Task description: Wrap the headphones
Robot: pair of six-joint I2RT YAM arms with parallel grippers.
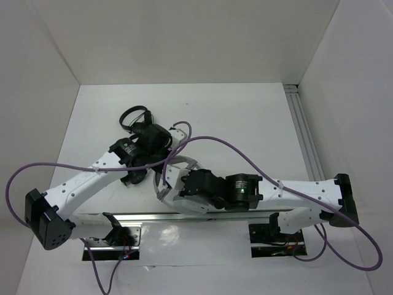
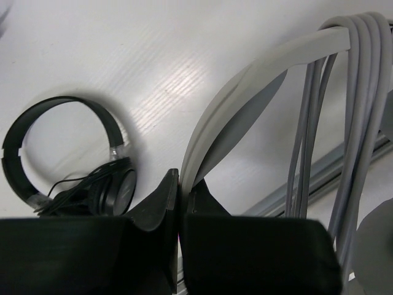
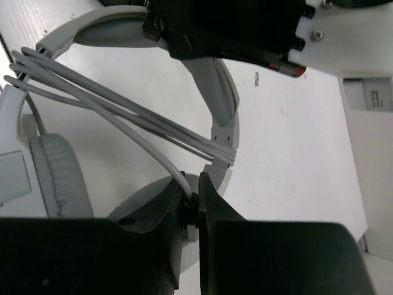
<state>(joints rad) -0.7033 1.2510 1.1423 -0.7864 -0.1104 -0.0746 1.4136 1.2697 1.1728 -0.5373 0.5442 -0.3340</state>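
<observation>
The light-grey headphones [image 3: 222,101] are held up off the table between both arms, near its front edge, partly hidden under them in the top view [image 1: 164,192]. Their thin grey cable [image 3: 123,104] runs in several turns across the headband, from one side [image 3: 24,70] to the other [image 3: 224,153]. My left gripper [image 2: 180,181] is shut on the headband [image 2: 245,80], pinching its edge. My right gripper [image 3: 192,189] is shut on the cable's dark end piece, just below the wound turns. A grey ear cushion [image 3: 58,178] shows at the left of the right wrist view.
A smaller black headphone set [image 2: 61,160] lies just left of the left gripper, at the back in the top view [image 1: 132,117]. An aluminium rail [image 1: 304,135] runs along the table's right side. White walls enclose the table. Purple arm cables [image 1: 245,157] loop overhead.
</observation>
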